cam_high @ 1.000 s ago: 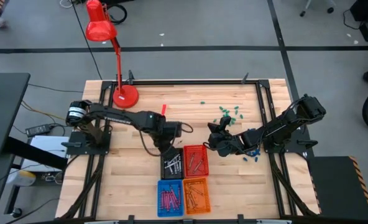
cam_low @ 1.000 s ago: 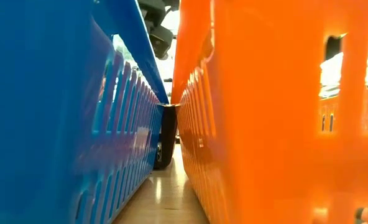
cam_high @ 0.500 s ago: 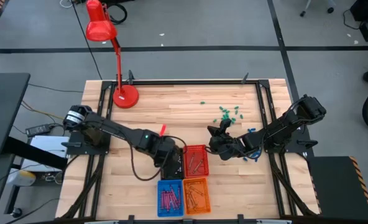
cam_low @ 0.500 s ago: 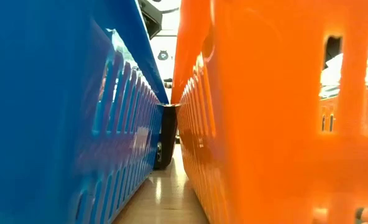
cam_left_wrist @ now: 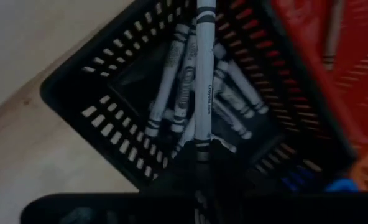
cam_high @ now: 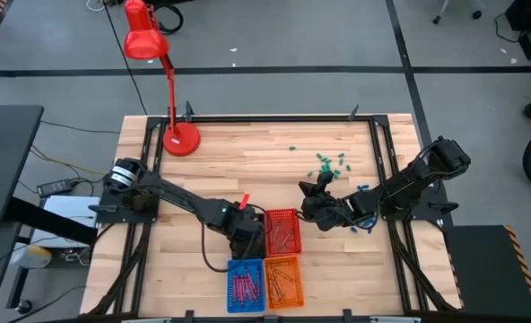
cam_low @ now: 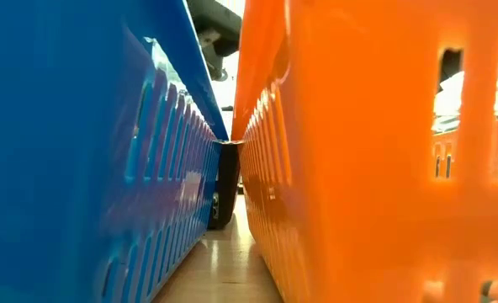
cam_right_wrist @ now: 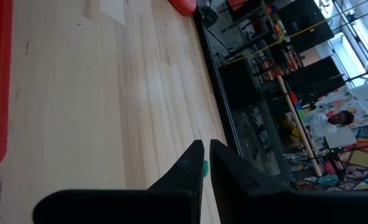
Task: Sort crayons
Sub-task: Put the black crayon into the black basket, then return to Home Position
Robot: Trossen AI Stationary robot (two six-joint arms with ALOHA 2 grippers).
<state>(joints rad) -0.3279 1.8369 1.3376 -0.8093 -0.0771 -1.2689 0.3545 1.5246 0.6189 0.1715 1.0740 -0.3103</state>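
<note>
We see the left gripper (cam_left_wrist: 202, 149) pinching one pale crayon (cam_left_wrist: 204, 74) above the black basket (cam_left_wrist: 103, 106); beside it, the red basket (cam_high: 282, 231). Right gripper (cam_right_wrist: 206, 152) nearly closed, empty. Blue basket (cam_low: 81, 151) and orange basket (cam_low: 375, 151) block the low view.

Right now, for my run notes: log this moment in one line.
left fingers: pinch grey paper-wrapped crayon | over black slotted plastic basket | right fingers: shut, empty, waiting over wooden table

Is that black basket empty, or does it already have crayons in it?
Not empty. The left wrist view shows several pale grey crayons lying in the black basket, with one more crayon at the left gripper above them.
</note>
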